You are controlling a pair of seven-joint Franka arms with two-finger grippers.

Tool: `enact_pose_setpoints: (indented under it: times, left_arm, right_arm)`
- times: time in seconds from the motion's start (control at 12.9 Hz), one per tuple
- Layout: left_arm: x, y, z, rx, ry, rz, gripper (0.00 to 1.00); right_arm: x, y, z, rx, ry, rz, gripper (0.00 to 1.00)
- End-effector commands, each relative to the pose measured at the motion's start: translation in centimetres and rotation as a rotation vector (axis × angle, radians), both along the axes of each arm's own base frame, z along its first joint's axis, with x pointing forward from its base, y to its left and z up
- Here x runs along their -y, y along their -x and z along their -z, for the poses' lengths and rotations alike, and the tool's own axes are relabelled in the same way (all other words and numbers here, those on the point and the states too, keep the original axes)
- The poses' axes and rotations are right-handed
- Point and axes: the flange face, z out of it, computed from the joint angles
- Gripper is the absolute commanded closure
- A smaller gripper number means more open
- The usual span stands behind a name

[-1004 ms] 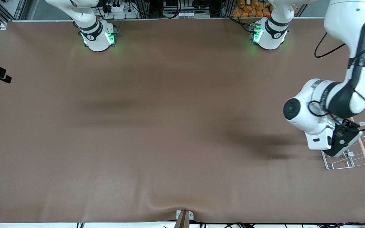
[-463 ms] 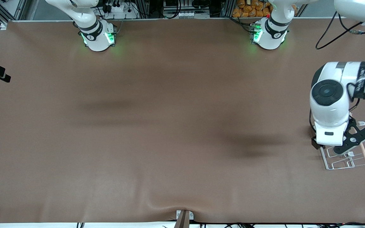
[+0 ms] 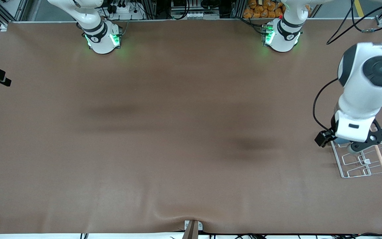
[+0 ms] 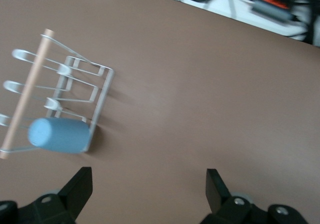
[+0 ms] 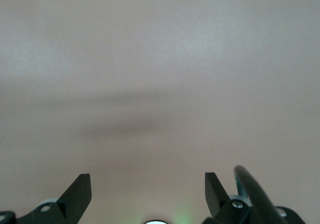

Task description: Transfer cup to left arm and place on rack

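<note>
The slate-blue cup (image 4: 59,135) lies on its side on the white wire rack (image 4: 82,83), in the end slot between the base rail and the pale dowel (image 4: 27,91). In the front view only a sliver of the cup (image 3: 343,141) shows under the left hand, at the rack's (image 3: 360,167) end farthest from the camera. My left gripper (image 4: 148,194) is open and empty, hanging over the table just beside the rack (image 3: 335,139). My right gripper (image 5: 148,194) is open and empty over bare table and shows at the left edge of the front view.
The rack stands near the table edge at the left arm's end. A black cable (image 3: 317,109) loops from the left wrist. Both arm bases (image 3: 103,38) (image 3: 282,36) stand along the back edge. The brown mat (image 3: 177,132) is bare elsewhere.
The left arm has swung up and back from the rack, its wrist turning. The cup now shows lying on the rack, apart from the open fingers.
</note>
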Motion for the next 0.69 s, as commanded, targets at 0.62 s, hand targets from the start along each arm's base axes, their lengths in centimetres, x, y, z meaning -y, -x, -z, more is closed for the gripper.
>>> enact_pose_setpoints:
  times: [0.62]
  left_arm:
    - [-0.5, 7.6, -10.3, -0.079, 0.19, 0.172, 0.0]
  right_arm:
    - [0.1, 0.5, -0.2, -0.002, -0.002, -0.01, 0.0]
